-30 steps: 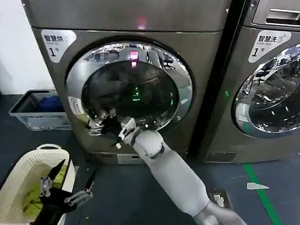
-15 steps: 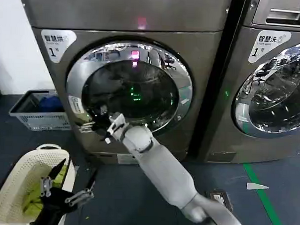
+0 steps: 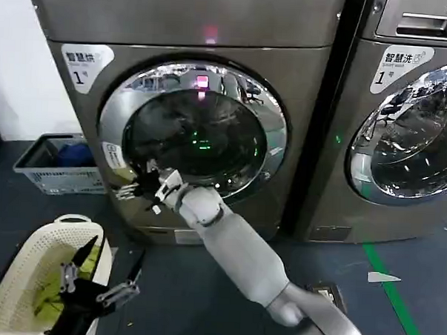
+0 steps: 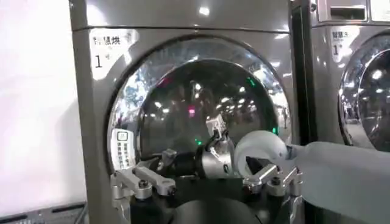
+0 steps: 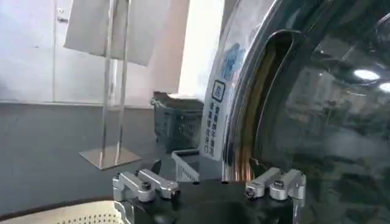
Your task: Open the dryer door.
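One door concerns me: the dryer door point(image 3: 193, 129), a round porthole on the front of the left machine, shut flush in its frame. It has a wide chrome ring around dark bulging glass, with a small white sticker point(image 3: 111, 157) on the ring's lower-left part. I judge it rigid, fairly heavy and hinged; the polished chrome looks slippery, and the glass should not be struck. The recessed slot point(image 5: 268, 91) inside the ring by the sticker looks the best place to hook and pull. My right gripper point(image 3: 137, 184) sits at that lower-left edge, fingers apart, not yet closed on anything. My left gripper point(image 3: 100, 281) hangs low over the laundry basket point(image 3: 14, 292), fingers spread, idle.
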Robot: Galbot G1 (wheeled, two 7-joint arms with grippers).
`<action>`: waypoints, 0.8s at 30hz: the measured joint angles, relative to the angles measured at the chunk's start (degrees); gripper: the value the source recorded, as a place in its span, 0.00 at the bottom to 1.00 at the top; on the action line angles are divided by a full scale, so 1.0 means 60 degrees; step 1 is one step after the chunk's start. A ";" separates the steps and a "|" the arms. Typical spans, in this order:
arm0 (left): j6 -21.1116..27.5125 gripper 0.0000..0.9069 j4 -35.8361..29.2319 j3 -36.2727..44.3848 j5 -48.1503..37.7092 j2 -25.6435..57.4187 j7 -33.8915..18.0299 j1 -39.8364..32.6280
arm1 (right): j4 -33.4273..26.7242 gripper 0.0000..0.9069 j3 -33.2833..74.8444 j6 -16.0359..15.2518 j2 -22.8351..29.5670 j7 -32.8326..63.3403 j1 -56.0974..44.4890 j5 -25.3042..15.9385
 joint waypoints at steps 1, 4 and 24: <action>0.0025 1.00 0.0031 -0.0010 0.0000 0.0003 0.0005 -0.0009 | 0.0073 1.00 -0.0008 -0.0041 -0.0003 -0.0028 -0.0023 0.0050; 0.0086 1.00 0.0098 -0.0039 0.0000 0.0011 0.0048 -0.0034 | 0.0288 1.00 -0.0010 -0.0198 -0.0003 -0.0243 -0.0089 0.0279; 0.0751 1.00 0.0696 -0.1391 -0.0961 0.0103 0.0360 -0.0615 | 0.1781 1.00 -0.0173 -0.0477 -0.0681 -0.1645 -0.0653 0.0959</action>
